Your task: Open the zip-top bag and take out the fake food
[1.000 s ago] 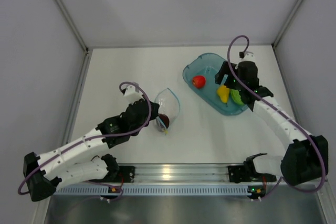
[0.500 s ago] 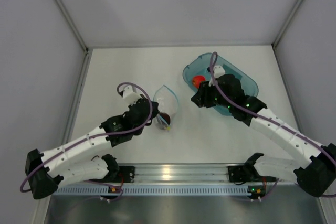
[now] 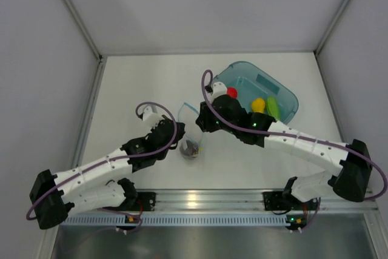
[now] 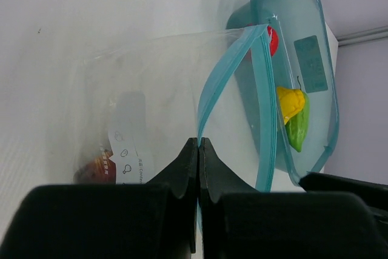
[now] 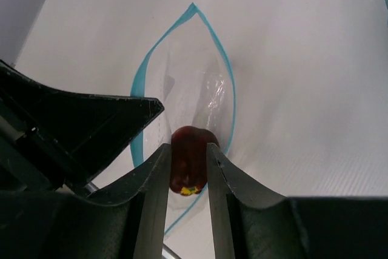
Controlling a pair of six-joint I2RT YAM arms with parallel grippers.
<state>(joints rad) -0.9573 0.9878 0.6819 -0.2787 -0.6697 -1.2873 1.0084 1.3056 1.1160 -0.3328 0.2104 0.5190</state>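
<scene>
The clear zip-top bag [image 3: 191, 127] stands with its mouth spread wide, the blue strip [image 5: 229, 83] forming a loop. My left gripper [image 4: 199, 142] is shut on the near side of that strip. One dark maroon piece of fake food [image 5: 193, 163] lies inside the bag. My right gripper [image 5: 189, 147] hangs over the mouth, its fingers a narrow gap apart, well above the maroon piece. They do not touch it. The red piece [image 3: 231, 92], the yellow piece [image 3: 258, 105] and the green piece [image 3: 273, 107] lie in the teal tray [image 3: 285, 92].
The teal tray sits at the back right of the white table, just behind the right arm. Grey walls close in the table on three sides. A metal rail [image 3: 200, 198] runs along the near edge between the arm bases.
My right arm swung left from the tray to over the bag's mouth, and its jaws narrowed on the way. The left gripper kept hold of the strip and shifted slightly.
</scene>
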